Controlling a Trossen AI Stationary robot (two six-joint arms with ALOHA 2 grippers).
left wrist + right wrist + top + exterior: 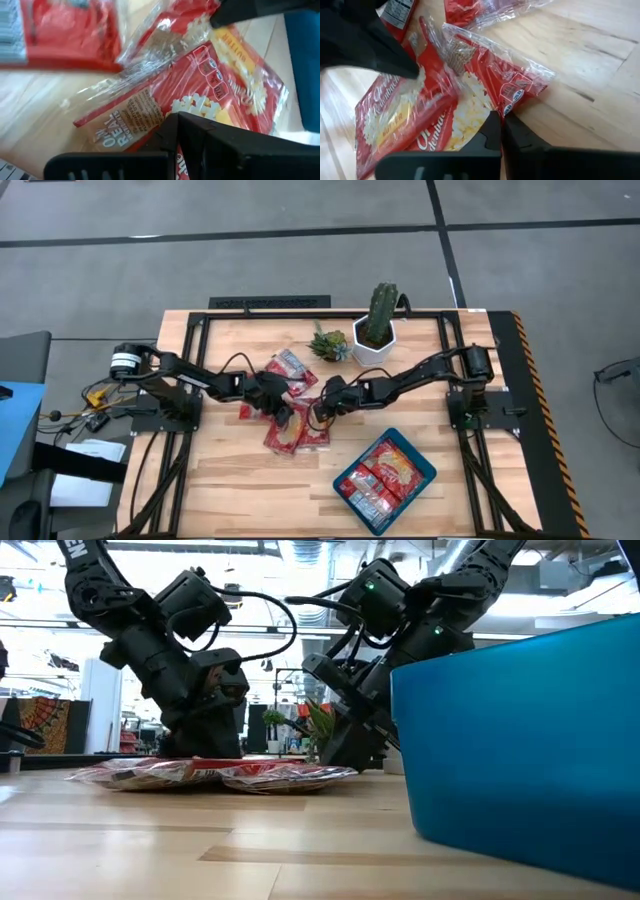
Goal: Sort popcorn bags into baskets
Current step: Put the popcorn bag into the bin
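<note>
Several red popcorn bags [296, 428] lie flat in an overlapping pile at the table's middle; they also show in the low view [230, 774]. My left gripper [283, 406] is down on the pile from the left and shut on a large bag [200, 95]. My right gripper [325, 408] is down on the pile from the right and shut at a bag's edge [470, 107]. The teal-blue tray [425, 470] stands at the near right and holds several red packets [385, 478]. My left gripper pinches a large yellow-pictured bag near its end [150, 117] between its two fingers, slanting down from the table's left. A strip of red shows between the fingers. The bag lies flat on the pile. My right gripper has its fingers closed on the side edge of a large bag [509, 106], slanting down from the table's right. The fingers themselves hide how much of the edge lies between them. The bag lies flat on the table.
A white hexagonal pot with a tall cactus [377, 328] and a small green spiky plant [329, 343] stand at the far middle. More red bags [290, 368] lie just behind the grippers. The two grippers are close together over the pile.
</note>
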